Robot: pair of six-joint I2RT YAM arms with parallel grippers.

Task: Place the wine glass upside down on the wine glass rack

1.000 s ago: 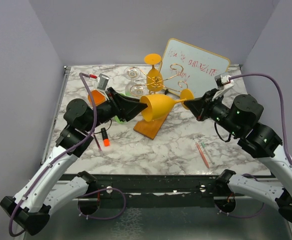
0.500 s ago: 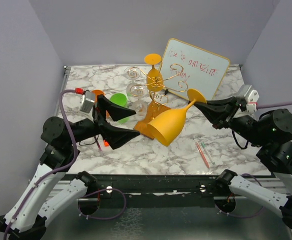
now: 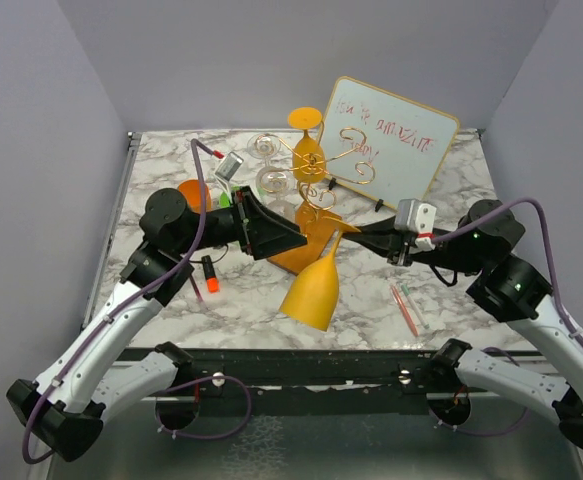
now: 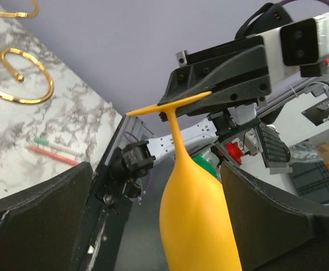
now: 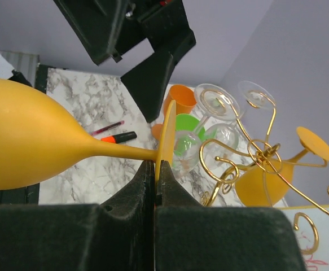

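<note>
The right gripper (image 3: 347,231) has its jaws clamped on the foot of the yellow wine glass (image 3: 311,290). The glass's bowl hangs down just near of the wine glass rack (image 3: 291,262), above the desk (image 3: 371,300). The left gripper (image 3: 291,236), jaws wide, sits just left.

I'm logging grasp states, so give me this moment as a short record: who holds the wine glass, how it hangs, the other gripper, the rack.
wine glass: yellow, in the air, bowl down and tilted, near the rack's base
held by: right gripper, shut on its foot
left gripper: open, facing the glass, not gripping it
wine glass rack: already carries one yellow glass and two clear glasses
task status: held glass not yet hung
</note>
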